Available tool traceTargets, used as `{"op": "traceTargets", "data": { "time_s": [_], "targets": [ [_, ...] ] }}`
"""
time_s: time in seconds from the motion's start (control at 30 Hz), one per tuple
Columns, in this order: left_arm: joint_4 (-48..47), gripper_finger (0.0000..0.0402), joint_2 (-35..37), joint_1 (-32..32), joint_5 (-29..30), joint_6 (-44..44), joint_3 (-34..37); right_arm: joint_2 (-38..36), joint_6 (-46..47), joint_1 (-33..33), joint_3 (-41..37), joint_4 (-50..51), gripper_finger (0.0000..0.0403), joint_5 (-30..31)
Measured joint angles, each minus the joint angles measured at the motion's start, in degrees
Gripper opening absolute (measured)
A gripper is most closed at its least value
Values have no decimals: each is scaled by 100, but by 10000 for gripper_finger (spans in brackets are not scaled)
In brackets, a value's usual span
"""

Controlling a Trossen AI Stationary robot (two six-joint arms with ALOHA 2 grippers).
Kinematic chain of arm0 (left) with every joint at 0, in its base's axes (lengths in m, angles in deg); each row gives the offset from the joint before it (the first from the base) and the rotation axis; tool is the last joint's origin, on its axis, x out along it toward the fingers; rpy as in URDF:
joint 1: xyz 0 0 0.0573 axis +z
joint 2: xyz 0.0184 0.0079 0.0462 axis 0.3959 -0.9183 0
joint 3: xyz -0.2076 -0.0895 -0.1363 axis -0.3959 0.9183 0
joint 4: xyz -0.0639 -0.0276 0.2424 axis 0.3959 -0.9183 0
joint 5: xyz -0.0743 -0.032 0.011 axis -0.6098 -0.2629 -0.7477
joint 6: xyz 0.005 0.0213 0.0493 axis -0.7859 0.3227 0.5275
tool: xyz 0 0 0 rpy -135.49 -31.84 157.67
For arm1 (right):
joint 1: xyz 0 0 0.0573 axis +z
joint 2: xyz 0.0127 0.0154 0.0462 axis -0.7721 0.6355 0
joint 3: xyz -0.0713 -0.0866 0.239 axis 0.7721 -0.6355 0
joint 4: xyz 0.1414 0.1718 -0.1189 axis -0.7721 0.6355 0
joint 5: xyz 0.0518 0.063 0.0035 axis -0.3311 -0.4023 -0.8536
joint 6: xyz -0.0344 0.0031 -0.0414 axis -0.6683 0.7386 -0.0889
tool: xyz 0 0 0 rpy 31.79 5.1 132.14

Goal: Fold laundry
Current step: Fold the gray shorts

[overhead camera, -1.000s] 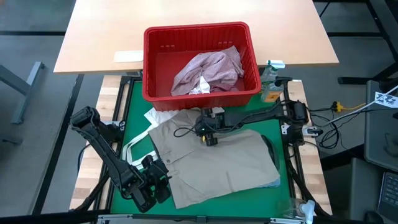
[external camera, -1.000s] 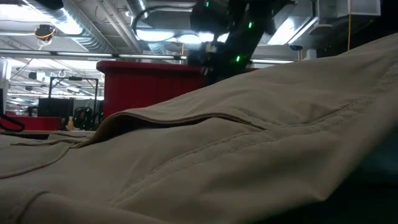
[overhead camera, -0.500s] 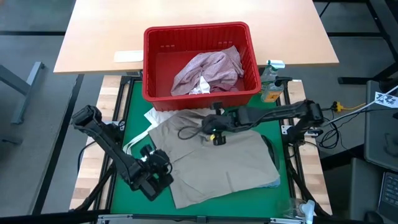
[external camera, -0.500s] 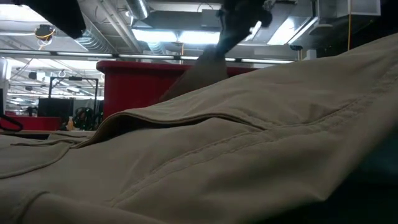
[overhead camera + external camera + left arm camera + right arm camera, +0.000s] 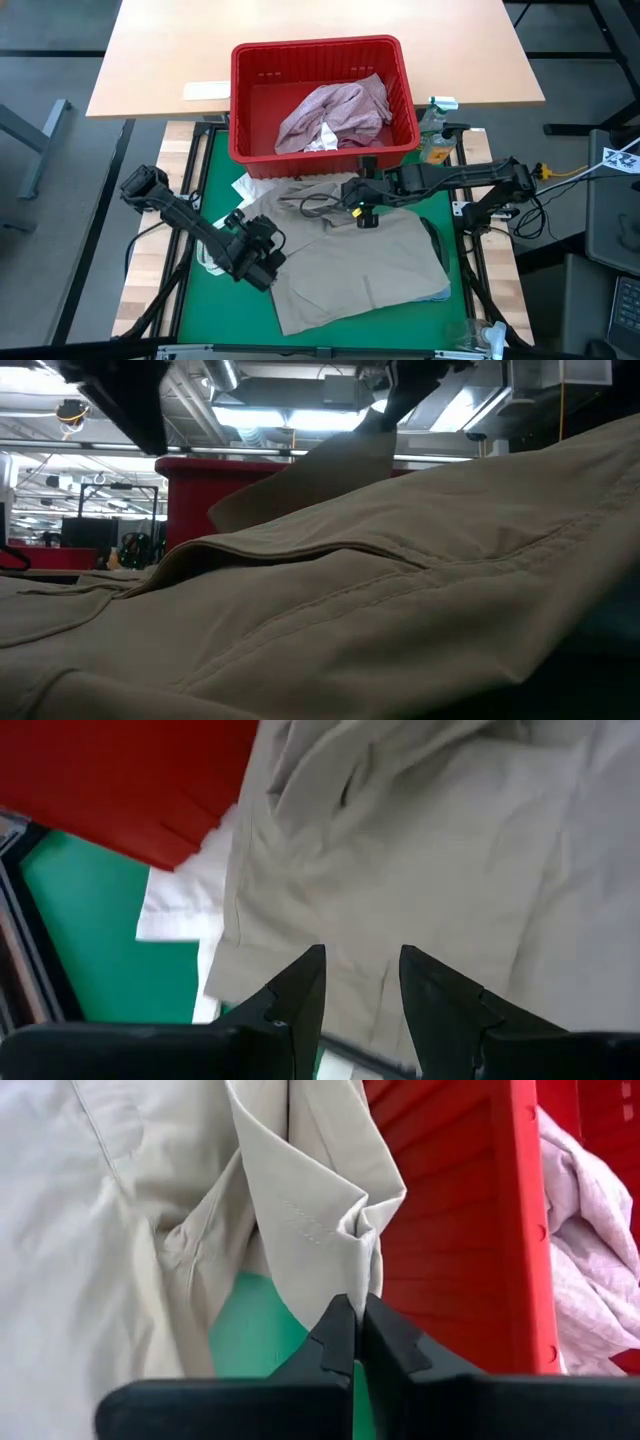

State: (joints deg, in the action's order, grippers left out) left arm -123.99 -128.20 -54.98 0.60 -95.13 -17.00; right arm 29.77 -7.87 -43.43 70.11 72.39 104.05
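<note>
The fold has only just begun. The beige-khaki garment (image 5: pixel 350 260) lies spread over the green mat (image 5: pixel 210 165) in the middle of the bench, with no crease made across it yet. The right claw (image 5: pixel 366 216) sits near the garment's far edge, just in front of the red basket (image 5: pixel 320 62), its fingers pressed tight together on a pinch of the khaki cloth (image 5: pixel 330 1210), which rises in a peaked fold off the mat. The left claw (image 5: pixel 262 262) hovers over the garment's left edge, fingers partly apart and holding nothing. The mottled pink garment (image 5: pixel 335 110) and a small white piece (image 5: pixel 322 140) wait in the basket at the far edge, so I judge most of the laundry is still to be folded.
</note>
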Motion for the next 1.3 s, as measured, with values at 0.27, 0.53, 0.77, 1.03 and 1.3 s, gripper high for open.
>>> {"op": "traceTargets", "data": {
  "time_s": [0.27,0.53,0.77,1.03,1.3],
  "targets": [
    [460,124,0,605,50,1112,0,4,-18,0,-2,23,12,-200],
    [811,124,0,1337,-108,2524,2,4,-67,0,-2,25,8,-202],
    [1175,124,0,1788,-547,3289,1,4,-71,0,-5,170,11,-202],
    [1339,124,4,2122,-944,3588,71,4,-71,0,-7,266,11,-201],
    [1928,124,0,2386,-731,3745,740,4,-73,0,-7,268,12,-202]
  ]
}}
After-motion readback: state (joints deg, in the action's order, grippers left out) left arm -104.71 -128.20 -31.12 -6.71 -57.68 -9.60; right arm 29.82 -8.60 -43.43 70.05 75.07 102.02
